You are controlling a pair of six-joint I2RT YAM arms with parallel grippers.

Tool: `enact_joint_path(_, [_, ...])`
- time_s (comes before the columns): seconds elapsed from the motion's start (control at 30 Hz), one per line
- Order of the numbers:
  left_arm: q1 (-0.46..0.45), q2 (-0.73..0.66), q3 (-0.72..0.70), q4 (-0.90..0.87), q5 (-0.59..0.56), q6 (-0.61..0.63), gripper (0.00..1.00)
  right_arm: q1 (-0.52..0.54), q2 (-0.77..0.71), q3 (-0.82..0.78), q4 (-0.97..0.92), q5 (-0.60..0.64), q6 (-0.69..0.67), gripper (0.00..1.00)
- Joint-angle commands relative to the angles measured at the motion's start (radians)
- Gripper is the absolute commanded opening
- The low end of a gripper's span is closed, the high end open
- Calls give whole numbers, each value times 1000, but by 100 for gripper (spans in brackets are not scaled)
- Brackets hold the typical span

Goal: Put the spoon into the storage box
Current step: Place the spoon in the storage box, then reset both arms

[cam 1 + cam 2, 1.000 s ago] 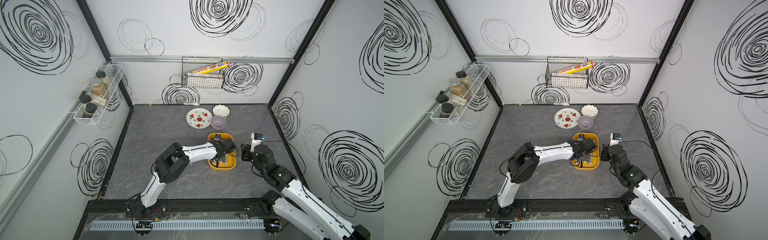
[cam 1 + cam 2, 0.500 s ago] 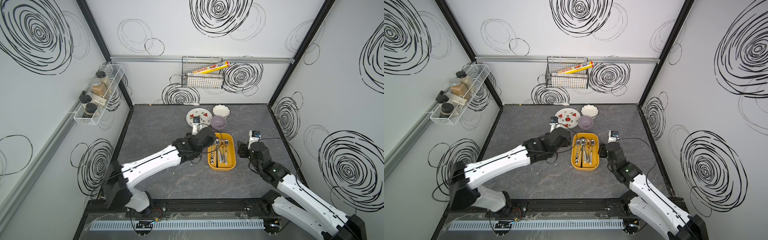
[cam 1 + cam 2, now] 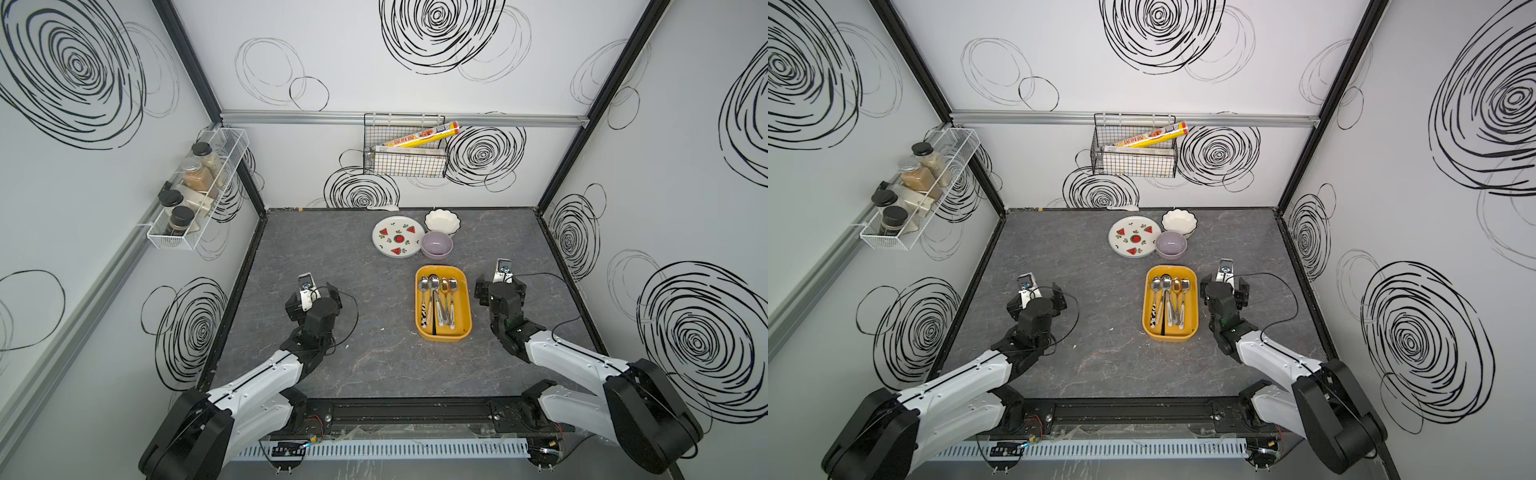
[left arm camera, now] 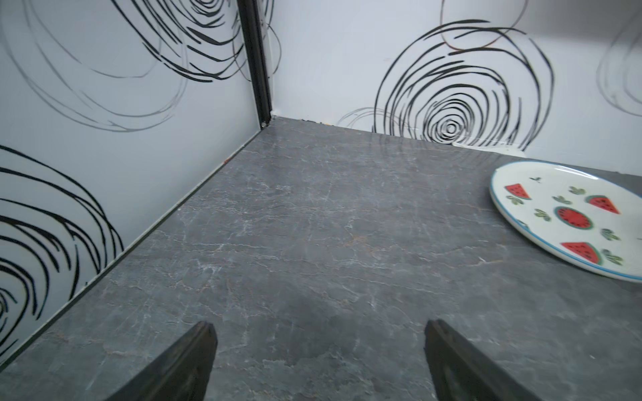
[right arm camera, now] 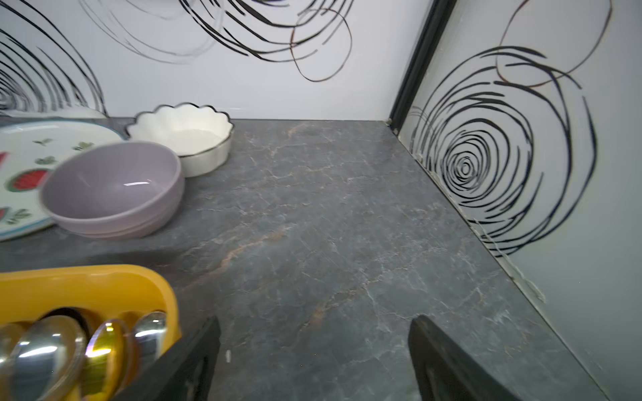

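R wrist view: storage box (image 5: 87,277) cut off by pic edge, only one corner shows; spoons (image 5: 52,350) in it blurred, handles out of frame. Plate (image 5: 59,133) beyond box also cut off, blurred. In a top view: small white thing (image 3: 382,206) at back wall (image 3: 299,166), far beyond box, too small to tell.

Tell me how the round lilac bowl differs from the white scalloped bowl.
The round lilac bowl has a plain smooth rim; the white scalloped bowl has a wavy, dark-edged one. The lilac bowl stands nearer the mustard-yellow storage box; the white bowl nearer the back wall. Both stand upright and empty.
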Motion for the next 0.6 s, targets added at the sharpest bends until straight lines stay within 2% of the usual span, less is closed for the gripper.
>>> enact_joint_path(0.0, [52,7,-13,301,74,166,99,-56,21,0,176,57,-60,91])
enact_joint_path(0.03, [71,16,-40,389,93,198,99,-74,27,-11,229,63,-81,92])
enact_joint_path(0.1, [127,43,-71,458,151,207,99,-106,46,-47,326,58,-122,92])
enact_joint_path(0.23, [254,219,-166,760,235,210,99,-187,177,-176,665,44,-151,93])
enact_joint_path(0.27, [278,258,-182,863,244,232,99,-191,191,-157,647,49,-165,94])
enact_joint_path(0.33, [282,272,-195,932,314,267,98,-194,189,-161,664,-21,-196,93])
enact_joint_path(0.4, [292,307,-182,950,335,265,98,-203,224,-227,866,-55,-224,92])
enact_joint_path(0.5, [324,419,-176,1063,384,253,98,-231,369,-304,1203,-79,-258,93])
enact_joint_path(0.53, [328,466,-177,1113,408,261,98,-230,353,-303,1180,-82,-253,93])
enact_joint_path(0.57, [329,504,-175,1148,425,267,98,-235,317,-286,1079,-94,-227,93])
